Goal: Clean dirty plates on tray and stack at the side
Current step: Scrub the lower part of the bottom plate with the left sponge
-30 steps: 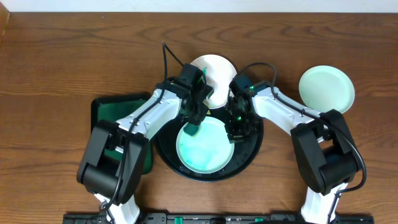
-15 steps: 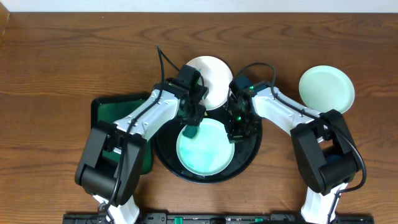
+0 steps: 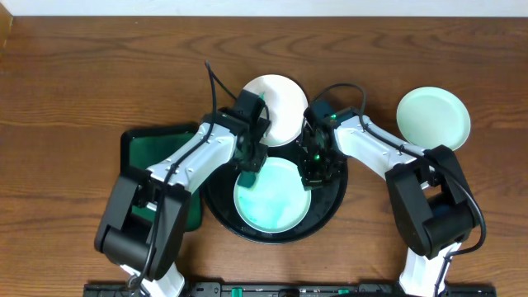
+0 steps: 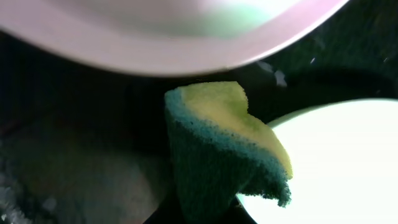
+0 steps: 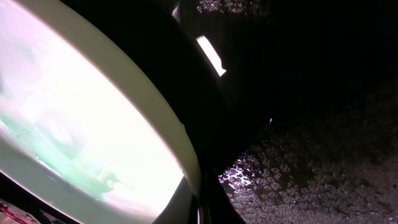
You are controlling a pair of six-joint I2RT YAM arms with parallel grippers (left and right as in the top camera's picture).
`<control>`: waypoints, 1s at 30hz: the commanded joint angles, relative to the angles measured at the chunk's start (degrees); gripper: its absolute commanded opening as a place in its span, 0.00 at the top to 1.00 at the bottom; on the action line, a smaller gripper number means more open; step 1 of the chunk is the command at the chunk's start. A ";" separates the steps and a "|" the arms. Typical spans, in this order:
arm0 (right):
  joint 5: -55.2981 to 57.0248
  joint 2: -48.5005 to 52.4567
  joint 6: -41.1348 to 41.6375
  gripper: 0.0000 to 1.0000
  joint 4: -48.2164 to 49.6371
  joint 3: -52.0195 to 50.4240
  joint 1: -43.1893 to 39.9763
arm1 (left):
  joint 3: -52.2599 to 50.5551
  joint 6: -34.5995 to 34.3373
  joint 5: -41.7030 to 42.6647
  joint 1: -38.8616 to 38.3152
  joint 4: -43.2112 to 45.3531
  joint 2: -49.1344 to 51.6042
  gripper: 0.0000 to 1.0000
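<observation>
Porous yellow-teal sponge (image 4: 217, 149), folded — pinched by left gripper (image 3: 250, 162). Glossy smeared plate (image 3: 272, 200); right gripper (image 3: 314, 169) at its rim — grip unclear.

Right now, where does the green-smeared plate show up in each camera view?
Overhead: the smeared plate lies in the lower middle of the picture, inside the tray.
Left wrist: it is the bright curve at the lower right, just past the sponge.
Right wrist: it fills the left side, with green streaks showing.
Shared landmark: the black tray, dark beside the plate in every view.
</observation>
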 commanded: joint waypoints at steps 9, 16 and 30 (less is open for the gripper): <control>1.55 0.76 -0.09 0.99 -0.46 -0.48 0.44 | -4.15 3.13 -5.60 -2.80 -3.02 -4.63 0.93; 1.53 0.76 -0.90 0.99 -0.48 -0.48 0.46 | -7.26 3.23 -3.13 -4.72 1.16 -4.61 0.93; 1.53 0.76 -1.42 0.98 -1.07 -0.48 0.46 | -13.73 2.21 3.85 -13.68 7.13 -4.61 0.93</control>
